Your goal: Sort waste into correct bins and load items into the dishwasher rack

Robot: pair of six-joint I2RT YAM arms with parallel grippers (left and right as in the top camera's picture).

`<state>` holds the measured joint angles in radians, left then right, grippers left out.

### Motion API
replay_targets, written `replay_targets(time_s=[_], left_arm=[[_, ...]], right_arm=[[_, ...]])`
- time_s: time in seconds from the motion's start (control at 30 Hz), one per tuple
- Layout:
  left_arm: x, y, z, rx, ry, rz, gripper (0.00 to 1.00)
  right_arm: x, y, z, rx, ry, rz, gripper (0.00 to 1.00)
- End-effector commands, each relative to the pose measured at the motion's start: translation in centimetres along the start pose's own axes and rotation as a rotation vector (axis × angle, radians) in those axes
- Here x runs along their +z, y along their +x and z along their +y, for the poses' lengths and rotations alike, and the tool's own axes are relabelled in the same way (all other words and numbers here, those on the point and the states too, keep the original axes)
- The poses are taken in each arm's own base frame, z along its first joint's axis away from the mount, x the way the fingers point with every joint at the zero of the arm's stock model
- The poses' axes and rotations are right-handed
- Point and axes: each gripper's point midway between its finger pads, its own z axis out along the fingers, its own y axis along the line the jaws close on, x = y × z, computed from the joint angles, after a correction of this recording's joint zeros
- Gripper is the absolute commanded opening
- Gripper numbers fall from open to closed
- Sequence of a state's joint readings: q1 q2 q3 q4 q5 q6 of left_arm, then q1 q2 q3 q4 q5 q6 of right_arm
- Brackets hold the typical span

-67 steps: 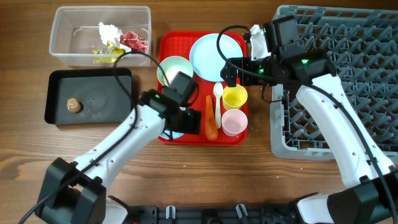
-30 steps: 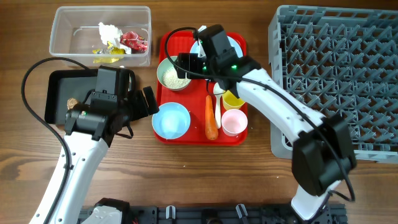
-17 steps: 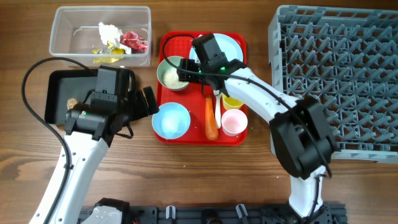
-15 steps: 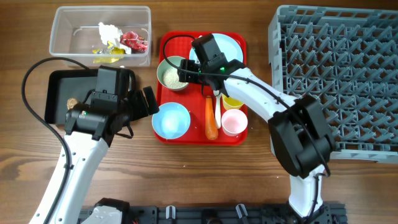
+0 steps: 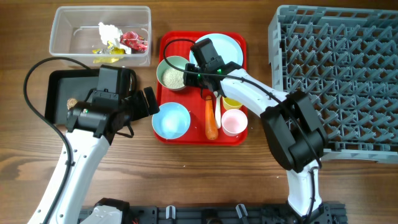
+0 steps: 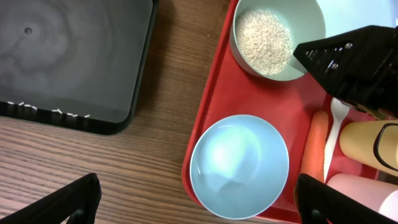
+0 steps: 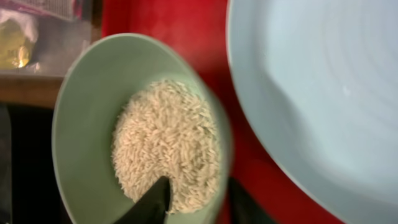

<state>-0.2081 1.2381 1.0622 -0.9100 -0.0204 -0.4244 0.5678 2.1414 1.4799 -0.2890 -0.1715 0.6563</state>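
R gripper (image 7: 202,202) pinches the rice bowl (image 5: 172,74) by its rim, at 10 o'clock on the red tray (image 5: 163,46), w/ one finger in the rice, while L gripper (image 6: 202,199) hangs wide open left of the empty blue bowl (image 5: 171,120) at 7 o'clock.

rice bowl (image 6: 308,22) | blue bowl (image 6: 239,165), empty | carrot (image 6: 314,146) | black tray (image 6: 68,56)

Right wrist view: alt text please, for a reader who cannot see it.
The right gripper straddles the rim of a pale green bowl of white rice, one finger inside, one outside. The bowl sits on a red tray beside a light-blue plate.
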Motion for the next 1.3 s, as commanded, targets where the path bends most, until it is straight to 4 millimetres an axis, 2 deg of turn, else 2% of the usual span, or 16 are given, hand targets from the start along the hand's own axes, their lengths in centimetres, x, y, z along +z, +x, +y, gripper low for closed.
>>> replay_targets(time_s=[0.0,0.2,0.27,0.37,0.4,0.5,0.63,0.73,0.83,1.03,1.13,1.27], left_arm=[[0.4,0.1,0.1,-0.015,-0.007,0.017,1.0],[0.5,0.1,0.0,-0.015,0.001,0.019,1.0],[0.5,0.1,0.0,-0.015,0.001,0.017,1.0],[0.5,0.0,-0.1,-0.015,0.003,0.014,1.0],[0.5,-0.1,-0.1,-0.015,0.005,0.01,1.0],[0.5,-0.1,-0.1,-0.015,0.005,0.01,1.0],[0.5,-0.2,-0.1,-0.015,0.003,0.007,1.0],[0.5,-1.1,0.4,-0.03,-0.011,-0.025,1.0],[0.1,-3.3,1.9,-0.102,-0.009,-0.086,1.0],[-2.3,-7.6,5.9,-0.309,0.1,-0.165,1.0],[-3.0,-8.4,7.9,-0.401,0.166,-0.172,0.99],[-3.3,-8.0,9.9,-0.404,0.149,-0.167,1.0]], right_arm=[[0.7,0.3,-0.7,-0.002,0.025,0.001,0.04],[0.5,0.0,-0.5,-0.023,0.021,-0.004,0.04],[-0.1,-0.5,0.2,-0.053,0.01,-0.01,0.04],[-2.1,-1.7,1.2,-0.1,0.006,-0.043,0.04],[-4.0,-2.8,1.5,-0.116,0.03,-0.089,0.04],[-4.8,-3.1,1.6,-0.13,0.036,-0.1,0.04],[-5.0,-3.0,1.6,-0.151,0.041,-0.095,0.04],[-5.5,-3.1,1.7,-0.181,0.043,-0.092,0.04],[-6.8,-3.4,2.8,-0.245,0.027,-0.108,0.04],[-9.3,-4.0,5.3,-0.311,-0.002,-0.167,0.04],[-9.4,-4.2,5.6,-0.313,-0.005,-0.18,0.04],[-9.4,-4.2,5.7,-0.32,-0.007,-0.182,0.04]])
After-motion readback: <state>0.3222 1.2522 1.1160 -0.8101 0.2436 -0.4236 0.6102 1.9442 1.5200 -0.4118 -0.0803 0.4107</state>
